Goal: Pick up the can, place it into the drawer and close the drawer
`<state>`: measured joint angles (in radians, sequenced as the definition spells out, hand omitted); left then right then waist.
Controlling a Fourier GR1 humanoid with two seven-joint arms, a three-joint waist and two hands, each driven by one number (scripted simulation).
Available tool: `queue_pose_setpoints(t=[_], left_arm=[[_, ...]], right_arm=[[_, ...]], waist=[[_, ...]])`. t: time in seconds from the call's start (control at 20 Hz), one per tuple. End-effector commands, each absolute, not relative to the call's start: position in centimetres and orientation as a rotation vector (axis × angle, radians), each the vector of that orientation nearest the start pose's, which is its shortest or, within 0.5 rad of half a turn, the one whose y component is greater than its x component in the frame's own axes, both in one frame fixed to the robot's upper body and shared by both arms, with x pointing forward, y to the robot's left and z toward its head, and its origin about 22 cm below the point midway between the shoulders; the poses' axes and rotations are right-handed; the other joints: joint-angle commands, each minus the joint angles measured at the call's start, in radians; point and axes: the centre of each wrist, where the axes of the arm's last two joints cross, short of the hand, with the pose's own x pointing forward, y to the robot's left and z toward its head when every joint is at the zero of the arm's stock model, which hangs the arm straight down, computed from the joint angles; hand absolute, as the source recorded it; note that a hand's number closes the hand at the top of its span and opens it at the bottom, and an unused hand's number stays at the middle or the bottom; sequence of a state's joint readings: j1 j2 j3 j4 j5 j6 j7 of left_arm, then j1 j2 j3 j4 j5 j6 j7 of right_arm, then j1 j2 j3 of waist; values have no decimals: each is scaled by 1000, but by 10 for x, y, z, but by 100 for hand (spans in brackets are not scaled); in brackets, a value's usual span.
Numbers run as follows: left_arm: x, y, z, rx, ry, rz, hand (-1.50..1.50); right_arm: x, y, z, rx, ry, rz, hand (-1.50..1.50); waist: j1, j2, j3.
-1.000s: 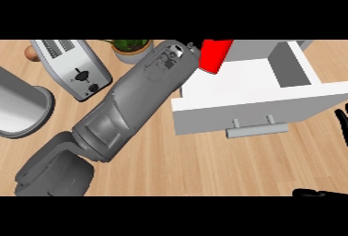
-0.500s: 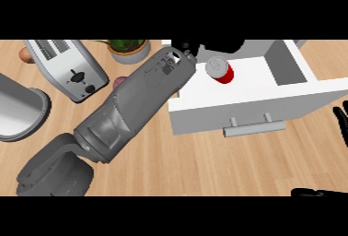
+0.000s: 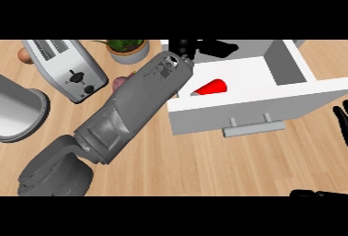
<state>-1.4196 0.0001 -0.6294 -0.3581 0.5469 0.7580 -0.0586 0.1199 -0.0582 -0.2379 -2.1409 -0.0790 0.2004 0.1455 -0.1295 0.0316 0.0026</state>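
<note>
The red can (image 3: 212, 86) lies tipped on its side on the floor of the open white drawer (image 3: 299, 99), near its left wall. My left forearm crosses the counter from the lower left. Its black left hand (image 3: 204, 47) hangs over the drawer's far edge, above the can and apart from it, with the fingers spread and nothing in them. The drawer's grey handle (image 3: 255, 129) faces me. Only the fingers of my right hand (image 3: 340, 115) show, straight, at the right edge beside the drawer front.
A silver toaster (image 3: 65, 69) stands at the back left, with a potted plant (image 3: 129, 48) beside it. A steel pot (image 3: 17, 113) sits at the left edge. A small pinkish thing (image 3: 121, 83) lies partly hidden by my left forearm.
The can went from my left hand down into the drawer, stood upright, and now lies on its side. The left hand let it go and drew back towards the drawer's far edge.
</note>
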Motion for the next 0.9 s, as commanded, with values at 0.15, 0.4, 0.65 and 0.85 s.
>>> queue_pose_setpoints(t=[0.15, 0.4, 0.65, 0.85], left_arm=[[431, -7, 172, 333, -1768, -148, -150], [425, -4, 154, 285, -1749, -99, -150], [420, -19, 181, 217, -1783, -56, -150], [423, -21, 193, 218, -1804, -51, -150]], right_arm=[[177, -284, 136, -268, -1966, 163, -150], [170, -293, 137, -365, -2012, 330, -150], [183, -274, 150, -461, -2037, 460, -150], [191, -269, 154, -612, -2011, 575, -150]], waist=[[0, 0, -1], [-4, -2, 0], [33, -8, -1], [57, -10, -2]])
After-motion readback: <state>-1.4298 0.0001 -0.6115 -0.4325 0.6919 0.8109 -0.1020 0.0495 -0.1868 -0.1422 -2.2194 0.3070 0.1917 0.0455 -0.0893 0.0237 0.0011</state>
